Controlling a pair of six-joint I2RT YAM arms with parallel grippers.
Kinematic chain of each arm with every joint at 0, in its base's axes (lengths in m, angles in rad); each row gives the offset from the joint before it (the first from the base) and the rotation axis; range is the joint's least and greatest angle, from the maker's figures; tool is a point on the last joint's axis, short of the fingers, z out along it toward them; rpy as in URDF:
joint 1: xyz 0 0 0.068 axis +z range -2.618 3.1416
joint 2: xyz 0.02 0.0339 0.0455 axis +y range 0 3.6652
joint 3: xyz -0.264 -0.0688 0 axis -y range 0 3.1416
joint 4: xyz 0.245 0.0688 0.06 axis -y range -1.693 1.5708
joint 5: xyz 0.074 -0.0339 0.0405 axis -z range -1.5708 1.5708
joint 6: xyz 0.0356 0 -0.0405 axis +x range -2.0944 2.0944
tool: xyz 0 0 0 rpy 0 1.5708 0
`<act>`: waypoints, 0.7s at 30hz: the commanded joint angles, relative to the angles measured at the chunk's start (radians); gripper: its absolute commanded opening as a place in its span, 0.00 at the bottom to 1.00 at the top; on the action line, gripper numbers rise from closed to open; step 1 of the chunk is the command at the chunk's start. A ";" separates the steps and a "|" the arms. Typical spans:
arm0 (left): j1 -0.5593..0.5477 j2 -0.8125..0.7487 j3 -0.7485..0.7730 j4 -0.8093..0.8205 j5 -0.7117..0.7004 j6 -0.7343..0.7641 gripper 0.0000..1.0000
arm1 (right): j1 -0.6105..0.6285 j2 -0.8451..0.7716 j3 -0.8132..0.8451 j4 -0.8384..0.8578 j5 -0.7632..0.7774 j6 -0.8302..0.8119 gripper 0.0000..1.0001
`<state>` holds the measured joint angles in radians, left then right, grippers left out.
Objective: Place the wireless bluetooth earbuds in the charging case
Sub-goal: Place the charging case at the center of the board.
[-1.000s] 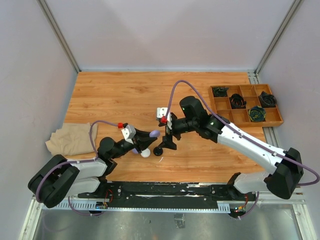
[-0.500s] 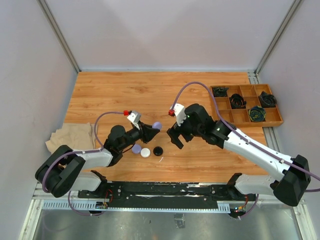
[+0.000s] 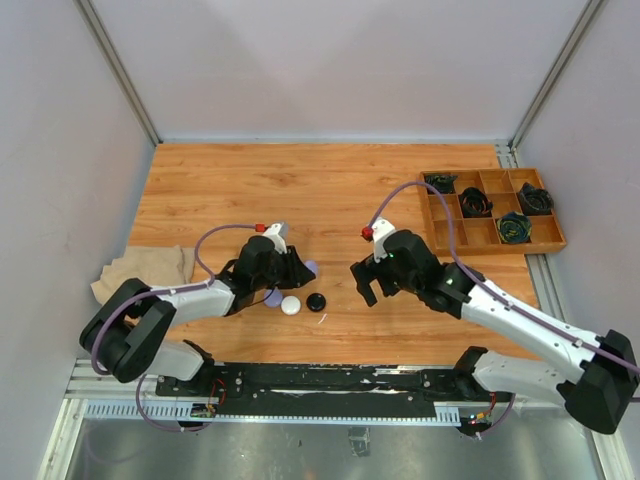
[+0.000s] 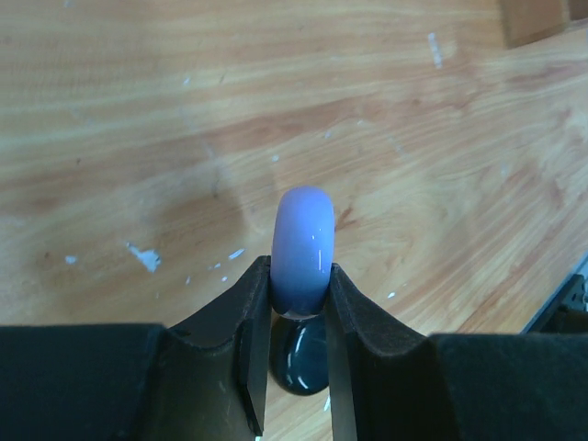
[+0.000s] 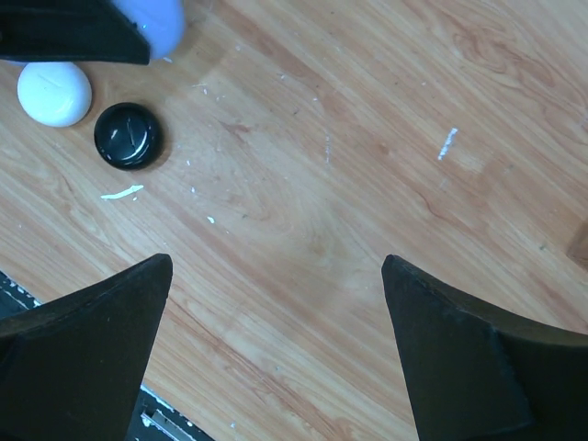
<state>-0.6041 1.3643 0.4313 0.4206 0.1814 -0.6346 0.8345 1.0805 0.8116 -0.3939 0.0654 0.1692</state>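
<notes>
Right jaws have pulled rightward, standing apart; left jaws clamp lavender piece.

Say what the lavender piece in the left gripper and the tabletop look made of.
The lavender piece looks like smooth semi-gloss plastic: a soft light streak runs along its rounded edge. The tabletop is wood or wood-look laminate: grain lines show, with pale scuffs.

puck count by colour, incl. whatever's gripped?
Lavender: 2, the loose lavender puck and the held lavender puck in the left gripper
White: 1, the white puck
Black: 1, the black puck
Total: 4
</notes>
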 commanded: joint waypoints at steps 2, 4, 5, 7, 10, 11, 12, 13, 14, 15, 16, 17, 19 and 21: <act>0.003 0.046 0.058 -0.141 -0.011 -0.055 0.10 | -0.012 -0.143 -0.085 0.098 0.128 0.029 0.99; 0.003 0.069 0.074 -0.174 -0.010 -0.048 0.13 | -0.012 -0.176 -0.108 0.099 0.168 0.030 0.99; 0.003 0.080 0.077 -0.184 -0.011 -0.047 0.15 | -0.012 -0.187 -0.115 0.100 0.184 0.031 0.99; 0.003 0.099 0.081 -0.193 -0.010 -0.051 0.19 | -0.011 -0.200 -0.123 0.099 0.207 0.036 0.99; 0.003 0.117 0.093 -0.209 -0.013 -0.052 0.32 | -0.012 -0.206 -0.127 0.092 0.238 0.047 0.98; 0.003 0.119 0.099 -0.221 -0.019 -0.047 0.36 | -0.012 -0.205 -0.125 0.086 0.251 0.055 0.98; 0.003 0.117 0.104 -0.234 -0.026 -0.041 0.41 | -0.011 -0.205 -0.121 0.074 0.272 0.064 0.98; 0.003 0.114 0.109 -0.244 -0.032 -0.035 0.46 | -0.012 -0.205 -0.116 0.065 0.289 0.072 0.98; 0.003 0.109 0.112 -0.254 -0.038 -0.030 0.51 | -0.012 -0.206 -0.112 0.055 0.305 0.075 0.98; 0.003 0.101 0.114 -0.265 -0.045 -0.025 0.55 | -0.012 -0.208 -0.108 0.043 0.321 0.084 0.98; 0.003 0.092 0.116 -0.279 -0.054 -0.022 0.59 | -0.012 -0.211 -0.105 0.033 0.339 0.091 0.98; 0.004 0.081 0.115 -0.283 -0.060 -0.021 0.63 | -0.012 -0.215 -0.101 0.022 0.352 0.095 0.98; 0.006 0.049 0.111 -0.295 -0.073 -0.023 0.67 | -0.012 -0.227 -0.095 0.002 0.372 0.101 0.98; 0.012 0.008 0.110 -0.316 -0.083 -0.022 0.71 | -0.017 -0.238 -0.088 -0.028 0.420 0.108 0.98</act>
<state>-0.6029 1.4395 0.5377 0.1780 0.1448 -0.6720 0.8345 0.8730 0.6960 -0.3534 0.3691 0.2375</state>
